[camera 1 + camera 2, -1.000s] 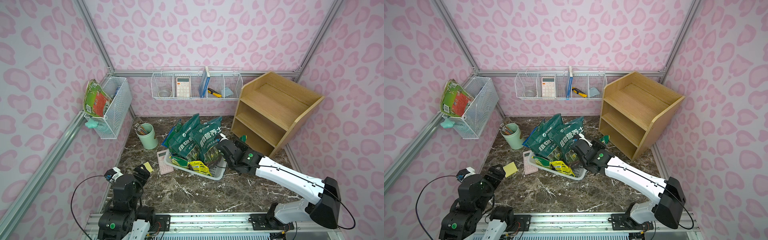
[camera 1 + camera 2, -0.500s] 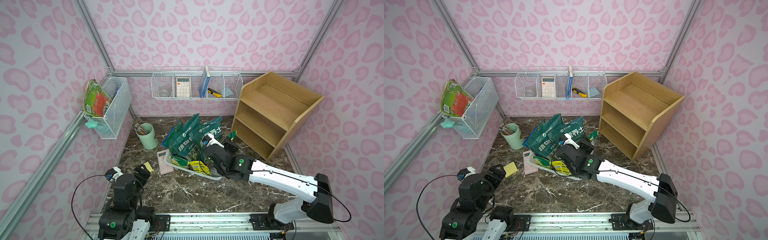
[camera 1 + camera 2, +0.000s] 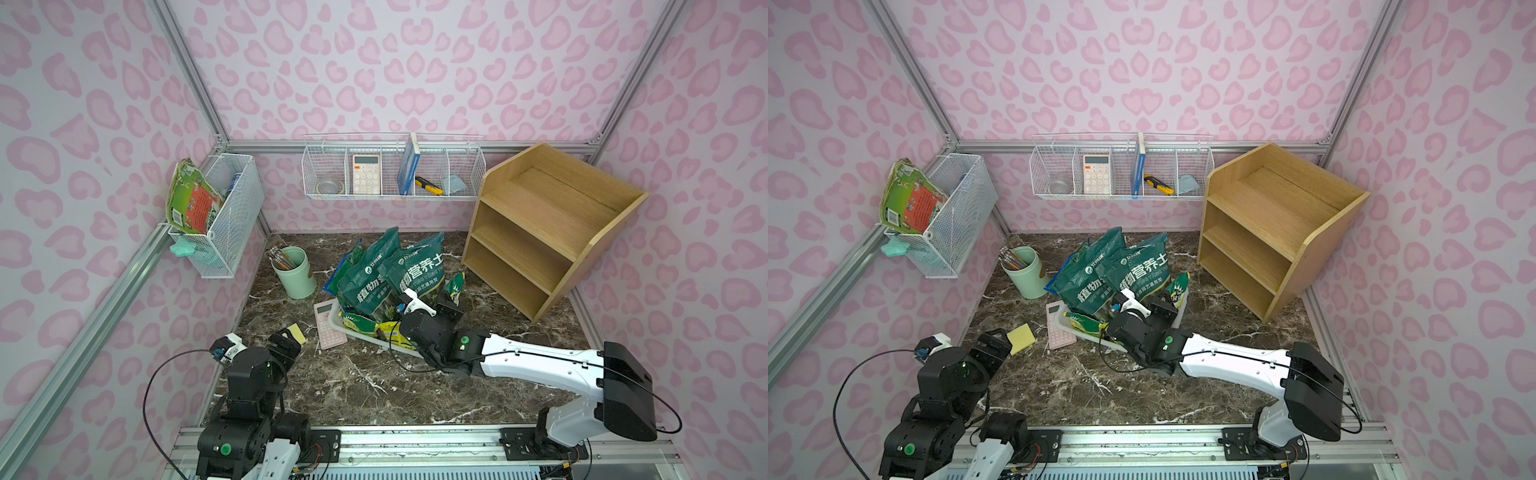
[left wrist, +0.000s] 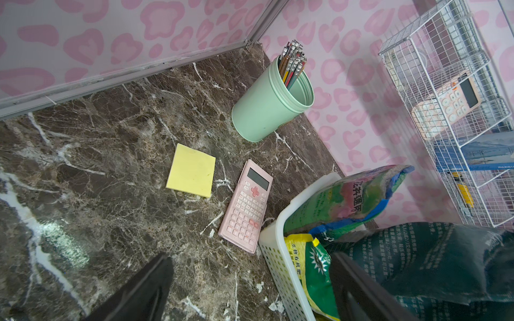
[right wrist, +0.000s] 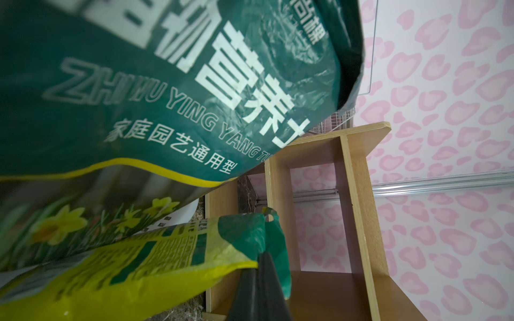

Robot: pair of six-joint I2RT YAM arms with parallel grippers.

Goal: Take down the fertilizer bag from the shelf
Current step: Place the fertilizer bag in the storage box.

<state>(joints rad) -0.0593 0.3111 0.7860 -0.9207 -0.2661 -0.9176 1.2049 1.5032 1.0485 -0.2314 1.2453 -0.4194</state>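
Right gripper (image 5: 261, 257): pinched shut on corner of fertilizer bag (image 5: 125, 266), near shelf (image 3: 552, 224); arm stretched low; left gripper (image 4: 249, 258): gaping, empty, arm folded, well apart from shelf

Right gripper (image 3: 1169, 301) clamping fertilizer bag (image 3: 1179, 286), shelf (image 3: 1266, 216) nearby

The fertilizer bag (image 5: 139, 264) looks glossy plastic, the shelf (image 3: 540, 216) matt wood.

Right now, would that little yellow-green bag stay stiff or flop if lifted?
Probably flop: the small fertilizer bag is creased film, pinched at one corner by the right tool. Likely fairly light, being small and flat-looking. Its glossy surface may slip.
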